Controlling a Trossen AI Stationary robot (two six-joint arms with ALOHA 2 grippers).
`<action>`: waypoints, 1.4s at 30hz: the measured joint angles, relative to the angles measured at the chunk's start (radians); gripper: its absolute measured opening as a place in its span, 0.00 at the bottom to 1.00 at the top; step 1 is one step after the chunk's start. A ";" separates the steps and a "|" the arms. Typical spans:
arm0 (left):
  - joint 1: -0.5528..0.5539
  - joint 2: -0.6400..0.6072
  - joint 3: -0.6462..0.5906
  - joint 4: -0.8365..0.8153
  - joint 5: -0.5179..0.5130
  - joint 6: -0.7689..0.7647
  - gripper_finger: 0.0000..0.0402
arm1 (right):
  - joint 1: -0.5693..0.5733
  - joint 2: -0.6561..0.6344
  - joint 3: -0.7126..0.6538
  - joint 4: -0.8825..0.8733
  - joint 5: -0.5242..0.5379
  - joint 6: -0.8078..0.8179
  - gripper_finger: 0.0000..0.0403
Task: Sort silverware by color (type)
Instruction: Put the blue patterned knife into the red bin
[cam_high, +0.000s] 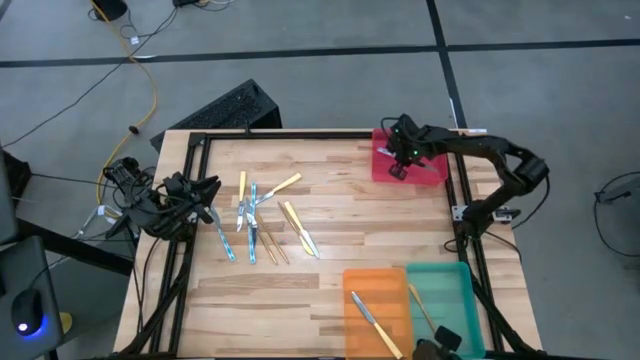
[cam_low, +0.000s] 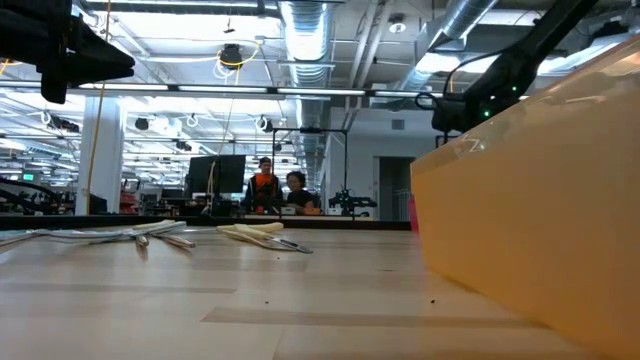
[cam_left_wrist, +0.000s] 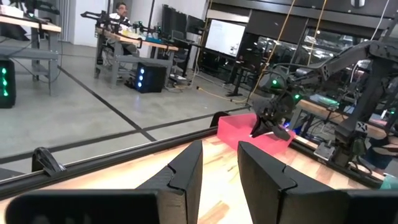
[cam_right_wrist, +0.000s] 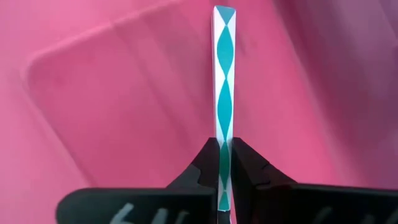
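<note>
My right gripper (cam_high: 398, 168) hangs over the red tray (cam_high: 436, 176) at the table's far right, shut on a thin utensil with a teal-and-white patterned handle (cam_right_wrist: 223, 74). The left wrist view shows that gripper (cam_left_wrist: 267, 127) low over the tray (cam_left_wrist: 239, 132). My left gripper (cam_high: 212, 188) waits at the table's left edge, level and open (cam_left_wrist: 219, 168), nothing between its fingers. Several loose utensils (cam_high: 262, 220) with blue, yellow and wooden handles lie flat on the table's middle. My right gripper pinches the patterned utensil between its two fingertips (cam_right_wrist: 245, 163), near the middle of the utensil. The fingers come steeply from above. The utensil lies across the fingertips, sticking out on both sides over the red tray's floor (cam_right_wrist: 112, 93); whether its far tip touches the floor, I cannot tell.
An orange tray (cam_high: 360, 285) with a yellow-handled utensil (cam_high: 375, 322) and a teal tray (cam_high: 455, 285) with a wooden one (cam_high: 420, 308) stand at the near right. The orange tray's wall (cam_low: 540, 200) fills the low view's right. Dark frame rails border the table. People sit far behind.
</note>
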 joint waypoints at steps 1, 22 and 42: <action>0.000 0.000 0.000 0.000 0.000 -0.004 0.22 | -0.001 0.002 0.000 -0.002 0.000 -0.001 0.08; 0.000 0.000 0.000 0.026 -0.052 -0.051 0.22 | 0.011 -0.038 0.037 -0.082 -0.051 -0.007 0.38; 0.000 0.144 0.143 0.188 0.383 0.105 0.22 | 0.293 -0.381 0.326 -0.315 -0.103 0.168 0.38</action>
